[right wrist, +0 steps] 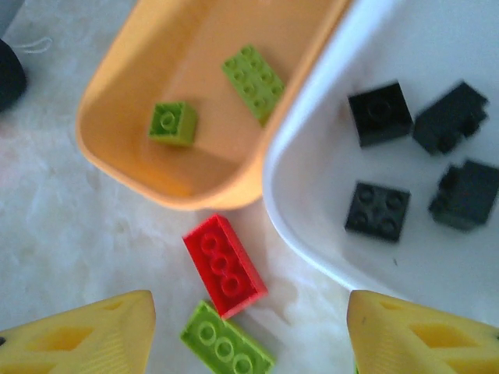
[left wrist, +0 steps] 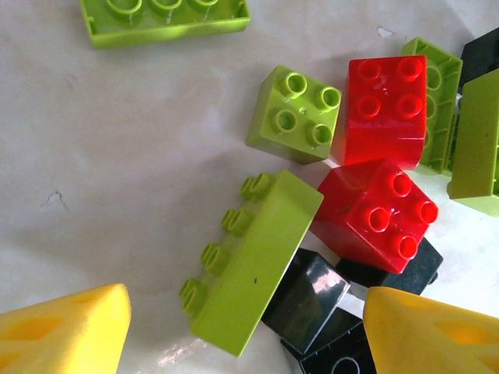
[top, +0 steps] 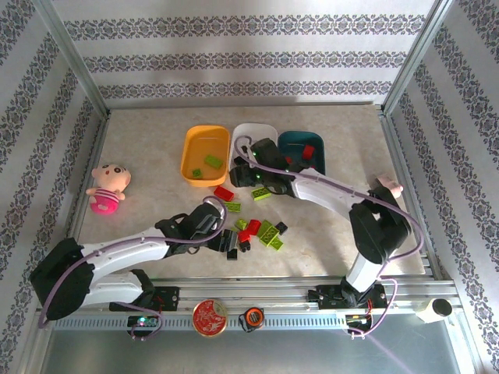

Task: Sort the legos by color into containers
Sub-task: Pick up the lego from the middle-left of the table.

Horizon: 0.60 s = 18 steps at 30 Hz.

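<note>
Though light and rigid, looks slick: pinch long green brick [left wrist: 253, 261] across flat sides. Lies on edge on table [left wrist: 93, 179] inside wide-open left pincer [left wrist: 245, 312]. Note right pincer [right wrist: 249, 300] part open, empty, at white bin [right wrist: 269, 167] rim.

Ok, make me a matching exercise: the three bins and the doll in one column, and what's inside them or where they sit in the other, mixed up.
Column one:
1. orange bin
2. white bin
3. teal bin
4. pink doll

Column two:
A. holds black bricks
B. lies on the left side of the table, outside every bin
C. holds a red brick
D. holds green bricks

Pairs: 1-D, 2-A, 3-C, 4-B.
</note>
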Tool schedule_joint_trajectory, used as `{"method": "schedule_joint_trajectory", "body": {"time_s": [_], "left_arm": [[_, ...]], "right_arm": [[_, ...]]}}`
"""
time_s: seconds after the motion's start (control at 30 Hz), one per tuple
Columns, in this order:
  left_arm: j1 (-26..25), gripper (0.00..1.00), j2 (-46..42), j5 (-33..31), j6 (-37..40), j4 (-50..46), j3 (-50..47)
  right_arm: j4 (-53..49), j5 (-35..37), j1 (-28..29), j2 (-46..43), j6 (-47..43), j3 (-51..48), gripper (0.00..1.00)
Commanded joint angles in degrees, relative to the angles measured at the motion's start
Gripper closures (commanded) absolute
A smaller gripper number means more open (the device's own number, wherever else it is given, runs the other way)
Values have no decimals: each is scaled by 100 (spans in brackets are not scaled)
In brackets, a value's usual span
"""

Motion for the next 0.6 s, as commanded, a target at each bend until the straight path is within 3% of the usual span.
{"method": "schedule_joint_trajectory", "body": {"time_s": [0.0, 0.57], "left_arm": [[-76, 21, 161, -68, 421, -41, 232], [167, 39, 1347, -144, 640, -184, 906]], "right_arm": [[262, 63, -71, -471, 100, -482, 34], [338, 255, -147, -1783, 170, -1524, 34]]}}
